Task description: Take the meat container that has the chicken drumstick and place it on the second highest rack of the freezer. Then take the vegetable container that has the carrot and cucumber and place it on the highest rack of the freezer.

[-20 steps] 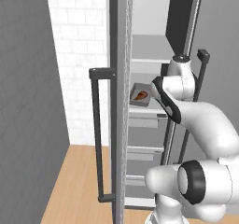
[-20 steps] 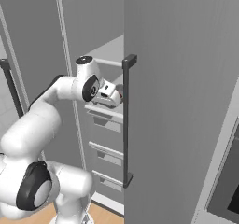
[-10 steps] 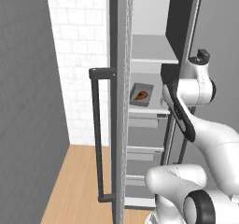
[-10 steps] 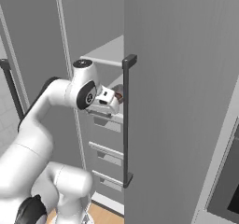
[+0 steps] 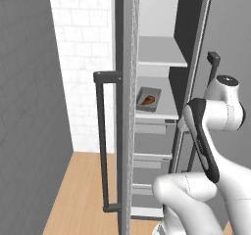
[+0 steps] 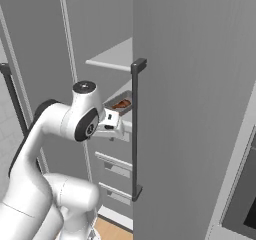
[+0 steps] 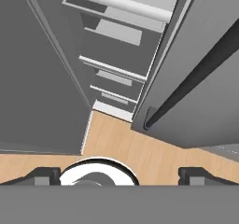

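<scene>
The meat container with the reddish-brown chicken drumstick rests on the lower of the freezer's two inner shelves, the second highest rack. The same container sits just above and behind my hand. The highest rack above it is bare. My gripper is open with nothing between its fingertips. It points down at the floor in front of the freezer, outside it and below the shelf. The vegetable container with the carrot and cucumber is out of view.
Both freezer doors stand open, each with a dark bar handle, close on either side of the arm. Stacked drawers fill the space under the shelves. Wooden floor lies below. A black oven front is at the far right.
My hand has drawn back out of the freezer and dropped away from the meat container, now pointing down. The container stays on its shelf. The jaws have stayed open.
</scene>
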Tool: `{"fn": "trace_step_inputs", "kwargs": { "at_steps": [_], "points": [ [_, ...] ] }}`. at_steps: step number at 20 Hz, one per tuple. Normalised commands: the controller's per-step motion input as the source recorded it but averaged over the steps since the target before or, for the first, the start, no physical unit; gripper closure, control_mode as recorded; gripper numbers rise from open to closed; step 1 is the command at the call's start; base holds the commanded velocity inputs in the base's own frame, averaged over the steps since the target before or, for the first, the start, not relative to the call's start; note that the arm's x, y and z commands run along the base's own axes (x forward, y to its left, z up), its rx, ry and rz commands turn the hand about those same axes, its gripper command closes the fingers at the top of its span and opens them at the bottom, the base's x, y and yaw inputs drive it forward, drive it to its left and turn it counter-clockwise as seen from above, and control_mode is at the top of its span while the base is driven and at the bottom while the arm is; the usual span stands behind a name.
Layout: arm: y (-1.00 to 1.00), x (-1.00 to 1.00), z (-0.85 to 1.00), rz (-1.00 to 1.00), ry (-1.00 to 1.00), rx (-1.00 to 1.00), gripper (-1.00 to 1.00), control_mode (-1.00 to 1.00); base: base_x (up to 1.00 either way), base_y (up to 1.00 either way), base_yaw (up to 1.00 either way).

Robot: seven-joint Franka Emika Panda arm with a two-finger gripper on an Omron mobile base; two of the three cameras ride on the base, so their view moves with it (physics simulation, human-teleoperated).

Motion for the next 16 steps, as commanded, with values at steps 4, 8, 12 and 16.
{"fn": "trace_step_inputs", "kwargs": {
  "at_steps": [4,8,12,16],
  "points": [
    [0.02,-0.19,0.00,0.11,0.00,0.00,-1.00,-1.00,0.00,0.00,0.00],
    [0.00,-0.10,0.00,0.05,0.00,0.00,-1.00,-1.00,0.00,0.00,0.00],
    [0.00,0.00,0.00,0.00,0.00,0.00,-1.00,-1.00,0.00,0.00,0.00],
    [0.00,0.00,0.00,0.00,0.00,0.00,-1.00,-1.00,0.00,0.00,0.00]
  ]
}}
